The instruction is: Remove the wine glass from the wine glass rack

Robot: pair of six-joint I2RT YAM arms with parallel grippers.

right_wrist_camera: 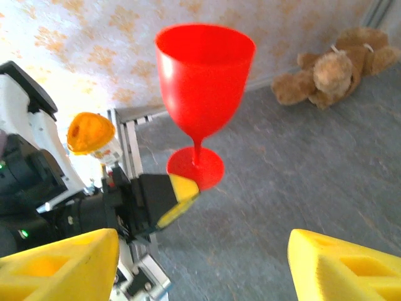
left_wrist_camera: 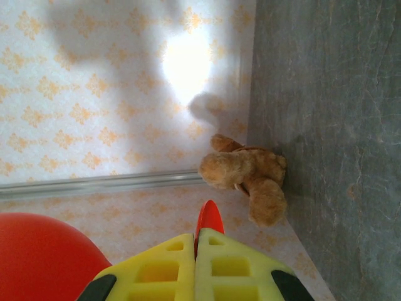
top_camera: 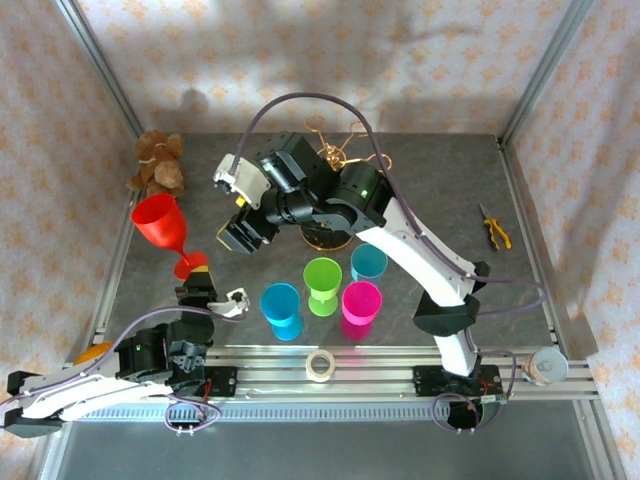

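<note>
Closest in the left wrist view, the left gripper [left_wrist_camera: 195, 254] is pinching its yellow pads [left_wrist_camera: 160, 269] together w/ a thin red edge poking out btwn them, i.e. it is clamping the foot of the wine glass [left_wrist_camera: 208, 221]. In the top view the wine glass [top_camera: 160, 222] is hanging by the table's left edge, near the teddy bear [top_camera: 158, 162] at the far-left corner. Its stem is running from the left gripper [top_camera: 200, 275] up and away toward that corner, w/ the bowl leaning outward. Whether the foot is touching the table I can't tell; prob. not.

The wine glass rack [top_camera: 335, 150] is standing near the far edge, mid-table, well apart from the glass, so the glass is already off it. The right gripper [top_camera: 232, 205] is sitting to the left of the rack w/ fingers spread wide and nothing btwn them, facing the glass [right_wrist_camera: 203, 69] across a clear gap.

The left arm is the nearer one by far. Any set-down is going to depend on bringing that tilted stem upright first.
</note>
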